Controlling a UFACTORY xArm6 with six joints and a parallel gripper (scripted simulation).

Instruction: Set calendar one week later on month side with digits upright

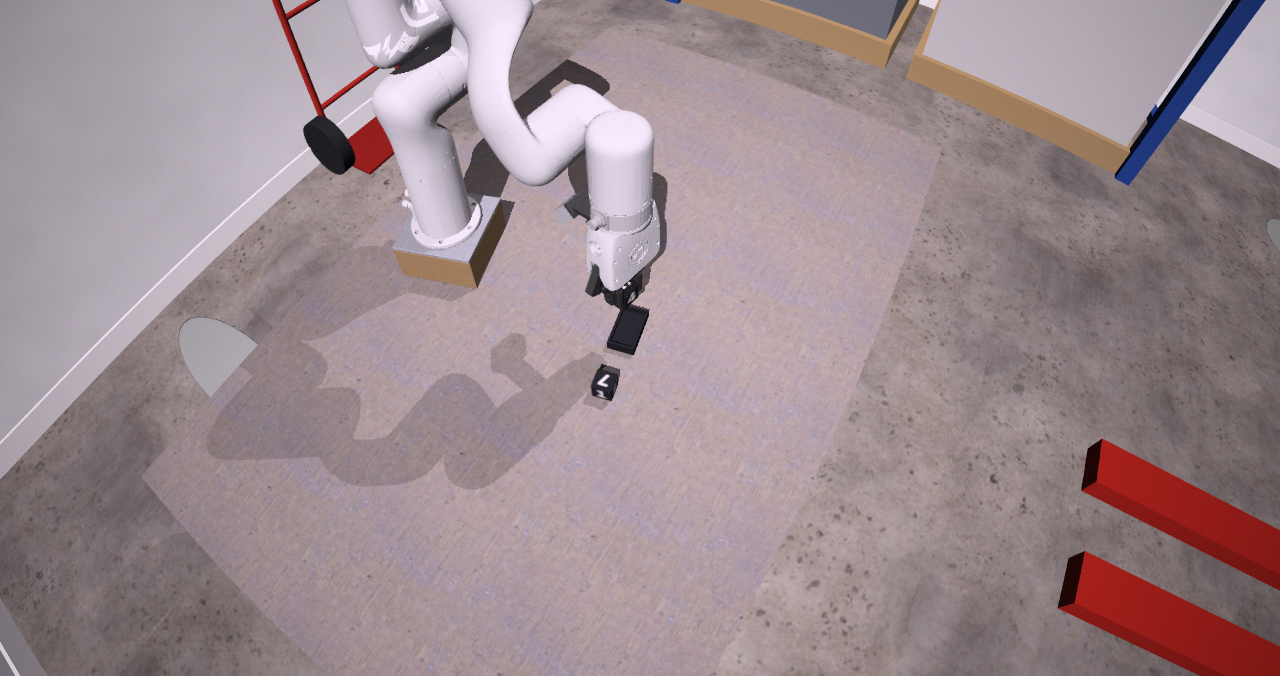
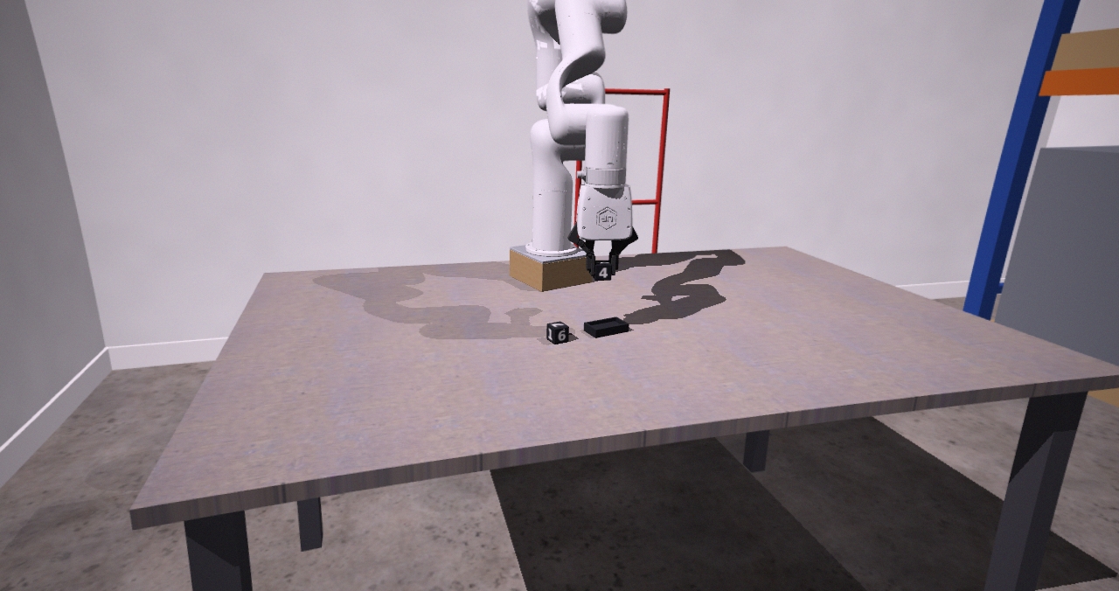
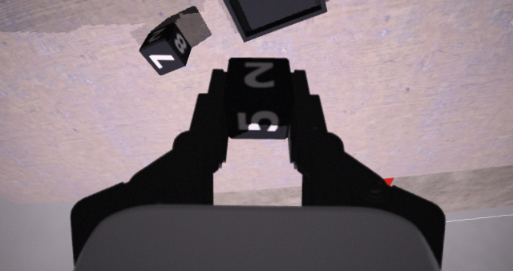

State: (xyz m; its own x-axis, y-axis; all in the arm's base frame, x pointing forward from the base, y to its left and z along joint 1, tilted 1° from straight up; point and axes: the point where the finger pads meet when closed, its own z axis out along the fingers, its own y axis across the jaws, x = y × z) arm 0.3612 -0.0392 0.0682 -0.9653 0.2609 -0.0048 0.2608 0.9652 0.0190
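Note:
My gripper point(image 3: 258, 90) is shut on a black digit cube point(image 3: 258, 96) and holds it well above the table. In the wrist view that cube shows a 2 and a 5; in the exterior view the held cube point(image 2: 603, 271) shows a 4. The black tray point(image 3: 276, 4) lies flat and empty on the table below and ahead of the gripper; it also shows in the top and exterior views point(image 1: 627, 328) point(image 2: 606, 326). The second black cube point(image 3: 168, 50) point(image 1: 605, 383) point(image 2: 558, 333) stands on the table beside the tray, outside it, with 7 on top and 6 to the front.
The arm's base stands on a wooden block point(image 2: 547, 267) at the table's far edge. A red hand truck point(image 1: 335, 135) stands behind the arm. Blue shelving point(image 2: 1017, 141) rises at the right, and red beams point(image 1: 1181, 556) lie on the floor.

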